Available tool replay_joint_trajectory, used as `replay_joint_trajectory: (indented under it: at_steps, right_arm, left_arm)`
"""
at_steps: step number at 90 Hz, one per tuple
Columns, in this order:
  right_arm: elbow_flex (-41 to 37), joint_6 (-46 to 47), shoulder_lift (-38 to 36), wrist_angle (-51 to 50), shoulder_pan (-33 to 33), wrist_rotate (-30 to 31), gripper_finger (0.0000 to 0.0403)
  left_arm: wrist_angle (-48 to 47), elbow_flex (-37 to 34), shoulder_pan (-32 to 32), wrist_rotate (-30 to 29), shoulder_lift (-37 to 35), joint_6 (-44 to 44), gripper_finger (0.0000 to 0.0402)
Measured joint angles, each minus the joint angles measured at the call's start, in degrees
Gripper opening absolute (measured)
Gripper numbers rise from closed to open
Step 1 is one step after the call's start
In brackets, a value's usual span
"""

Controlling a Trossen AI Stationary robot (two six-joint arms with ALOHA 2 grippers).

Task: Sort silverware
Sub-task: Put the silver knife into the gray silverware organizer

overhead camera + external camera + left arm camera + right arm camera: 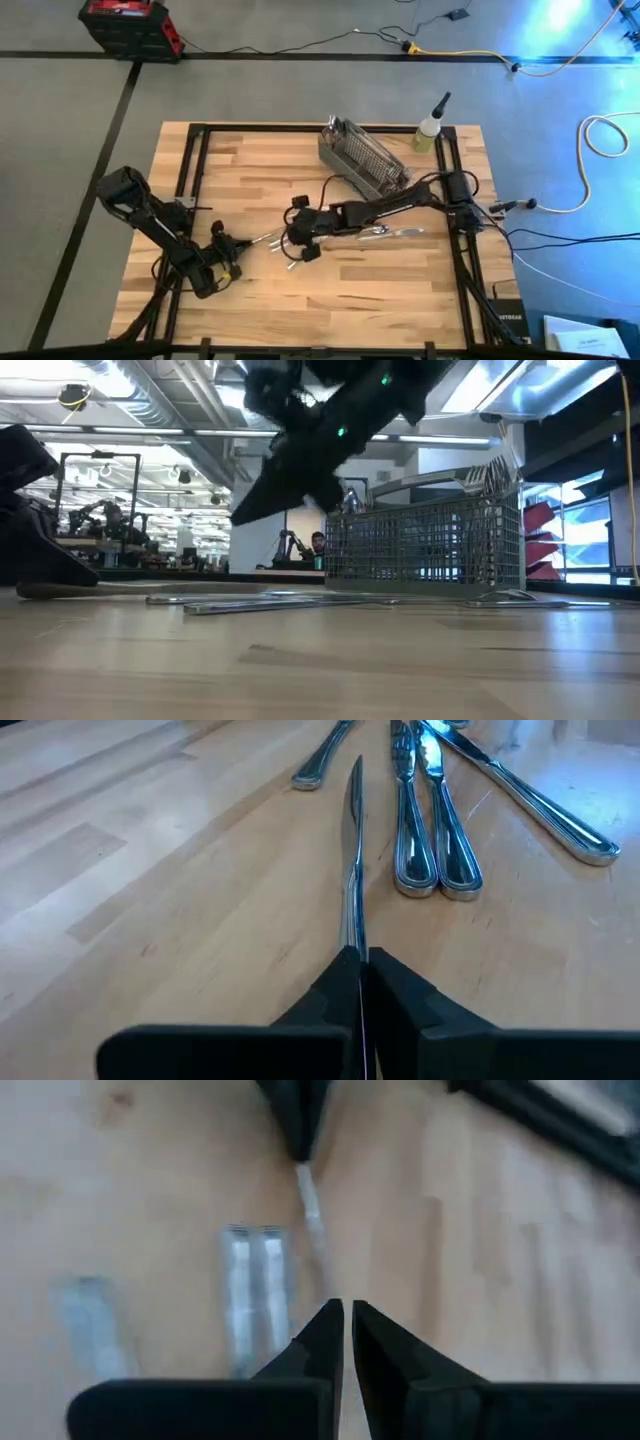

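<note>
Gripping a knife [352,870] edge-up, left tool [361,985] is clenched on its handle, aligning it beside loose, mixed silverware [420,820] on the table [180,920]; right tool [347,1335] hovers nearly closed, empty.

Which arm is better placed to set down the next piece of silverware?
Left, probably: the left gripper is shut on a knife beside the laid-out pieces. The right gripper looks shut and empty.

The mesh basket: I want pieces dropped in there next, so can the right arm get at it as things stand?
Probably yes: the mesh basket stands beside the right arm, open side up, with nothing over it; the right gripper hovers nearby.
</note>
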Motion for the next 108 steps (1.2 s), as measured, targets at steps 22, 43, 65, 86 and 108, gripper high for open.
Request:
replay_joint_trajectory:
  at_steps: [22,43,65,86,108]
  right_arm:
    - [0.5,-4.0,2.0,1.2,0.1,1.7,0.0043]
    - [0.6,-5.6,2.0,2.7,0.1,-0.4,0.0156]
    - [1.1,-6.5,2.1,3.2,-0.3,-1.8,0.0177]
    - [4.2,-7.1,6.2,1.8,-1.2,-4.0,0.0177]
    - [5.8,-6.9,7.9,1.8,-2.2,-3.5,0.0177]
  left_arm:
    - [-0.5,0.0,0.0,0.1,0.0,-0.6,0.0001]
    - [-0.6,0.0,0.0,0.2,0.0,-1.3,0.0001]
    - [-0.6,0.0,0.0,0.3,0.0,-1.5,0.0001]
    - [-0.8,0.0,0.0,0.4,0.0,-1.5,0.0001]
    - [-0.8,0.0,0.0,0.6,0.0,-1.8,0.0001]
